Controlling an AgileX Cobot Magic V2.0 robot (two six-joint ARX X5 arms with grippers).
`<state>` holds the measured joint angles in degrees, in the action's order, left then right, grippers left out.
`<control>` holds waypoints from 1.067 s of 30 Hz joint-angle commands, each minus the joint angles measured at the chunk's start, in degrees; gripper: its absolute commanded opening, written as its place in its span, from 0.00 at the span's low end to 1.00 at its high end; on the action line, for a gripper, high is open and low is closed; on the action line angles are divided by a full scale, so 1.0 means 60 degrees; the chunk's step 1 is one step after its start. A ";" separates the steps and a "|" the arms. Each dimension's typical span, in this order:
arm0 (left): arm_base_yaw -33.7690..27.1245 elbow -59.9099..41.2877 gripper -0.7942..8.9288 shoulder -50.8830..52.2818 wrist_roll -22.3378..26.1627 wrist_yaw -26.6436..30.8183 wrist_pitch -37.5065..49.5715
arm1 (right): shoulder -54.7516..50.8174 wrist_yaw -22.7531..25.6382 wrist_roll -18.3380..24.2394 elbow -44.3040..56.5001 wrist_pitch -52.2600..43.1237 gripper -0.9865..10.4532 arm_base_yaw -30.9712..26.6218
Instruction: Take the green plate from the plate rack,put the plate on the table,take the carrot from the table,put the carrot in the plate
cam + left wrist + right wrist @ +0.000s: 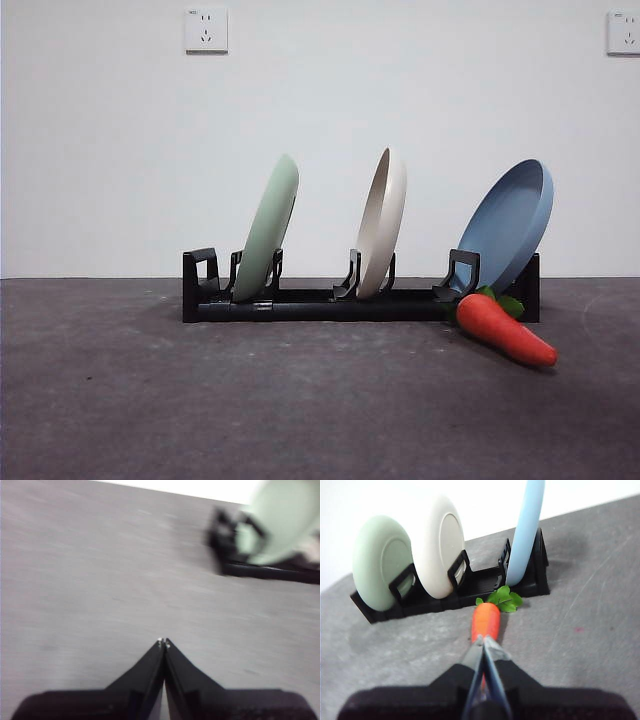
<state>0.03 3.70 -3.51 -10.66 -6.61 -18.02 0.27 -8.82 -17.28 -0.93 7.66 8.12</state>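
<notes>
Mint-green, the green plate stands tilted in the plate rack at one end, the cream plate mid-rack, the blue plate at the other end. On the table the carrot lies, leaves beside the rack. Left gripper and right gripper both hover with jaws closed, empty.

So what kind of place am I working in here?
Likely a lab test bench, not a kitchen: a bare grey table, a plain white wall with sockets, and a rack of plates beside a toy carrot.
</notes>
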 commanded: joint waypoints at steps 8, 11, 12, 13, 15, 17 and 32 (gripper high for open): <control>-0.0018 0.1821 0.08 -0.0266 -0.0790 -0.1337 -0.0062 | 0.0474 -0.0044 -0.1424 -0.1592 0.0153 0.08 -0.0022; -0.0022 0.2721 0.08 -0.0648 -0.0750 -0.1963 -0.0736 | 0.1045 -0.0066 -0.1242 -0.2561 0.0849 0.08 -0.0015; -0.0018 0.3129 0.08 -0.0816 -0.0674 -0.2157 -0.1126 | 0.1322 -0.0091 -0.0976 -0.3042 0.1333 0.08 -0.0015; -0.0022 0.3424 0.08 -0.0940 -0.0583 -0.2262 -0.1402 | 0.1545 -0.0171 -0.0699 -0.3413 0.1719 0.08 -0.0015; -0.0022 0.4120 0.08 -0.1249 -0.0255 -0.2488 -0.1974 | 0.2116 -0.0517 -0.0011 -0.4295 0.2579 0.08 -0.0011; -0.0022 0.4696 0.08 -0.1541 -0.0069 -0.2714 -0.2401 | 0.2663 -0.0743 0.0452 -0.5074 0.3337 0.08 -0.0011; -0.0011 0.8480 0.07 -0.3901 0.2233 -0.4972 -0.7071 | 0.6575 -0.2546 0.3883 -1.0229 1.0105 0.08 0.0189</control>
<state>0.03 54.52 -26.96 -0.03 -36.18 -60.29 39.97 -23.64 3.53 -62.17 68.16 9.06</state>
